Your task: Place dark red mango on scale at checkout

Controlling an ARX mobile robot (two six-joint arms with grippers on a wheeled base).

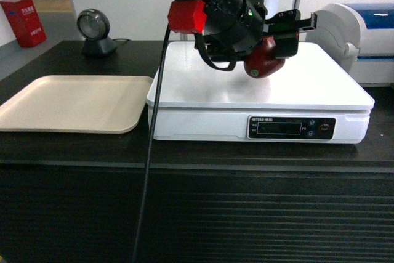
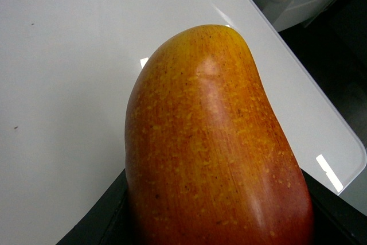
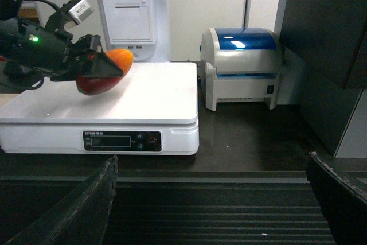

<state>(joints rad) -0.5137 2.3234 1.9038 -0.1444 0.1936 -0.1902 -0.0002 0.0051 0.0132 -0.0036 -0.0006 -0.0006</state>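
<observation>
A glossy dark red mango (image 1: 265, 60) with an orange-yellow end hangs tilted above the scale (image 1: 203, 84), clamped in the left pincer (image 1: 274, 44). The flat white scale, black display panel at its front, sits on the dark, slat-fronted table (image 1: 197, 214).
</observation>
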